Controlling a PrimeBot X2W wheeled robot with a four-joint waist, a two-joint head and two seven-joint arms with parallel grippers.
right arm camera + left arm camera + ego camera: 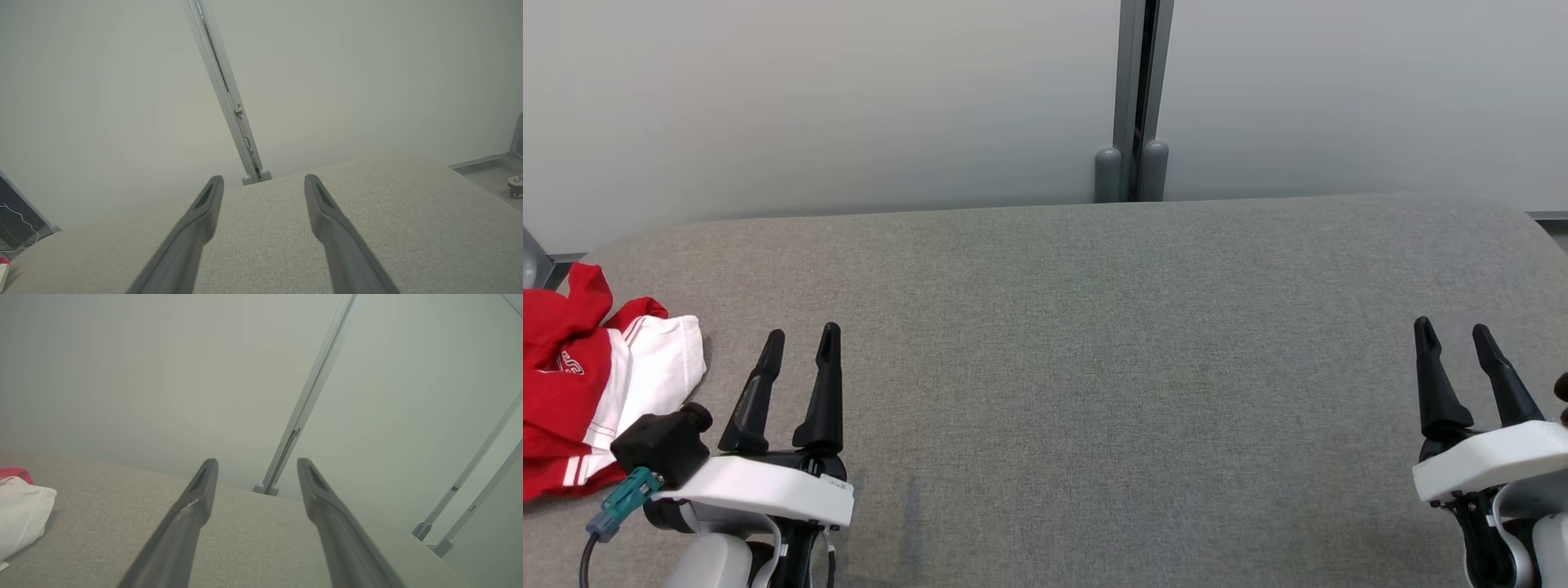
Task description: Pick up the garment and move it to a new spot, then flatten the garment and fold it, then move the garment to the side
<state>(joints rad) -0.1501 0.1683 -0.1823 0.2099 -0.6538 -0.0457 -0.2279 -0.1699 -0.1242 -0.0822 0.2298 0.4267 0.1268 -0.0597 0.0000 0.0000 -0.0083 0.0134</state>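
Note:
A red and white garment lies crumpled at the far left edge of the grey fabric table. Its white part shows at the left of the left wrist view, and a sliver of the garment at the lower left of the right wrist view. My left gripper hovers open just right of the garment, not touching it; its fingers are spread with nothing between them. Far over at the right side, my right gripper is open and empty, its fingers apart over bare cloth.
A pale wall with a grey vertical post stands right behind the table's far edge. The table's rounded corners fall off at the back left and back right. Dark equipment with cables sits beyond the table's left end.

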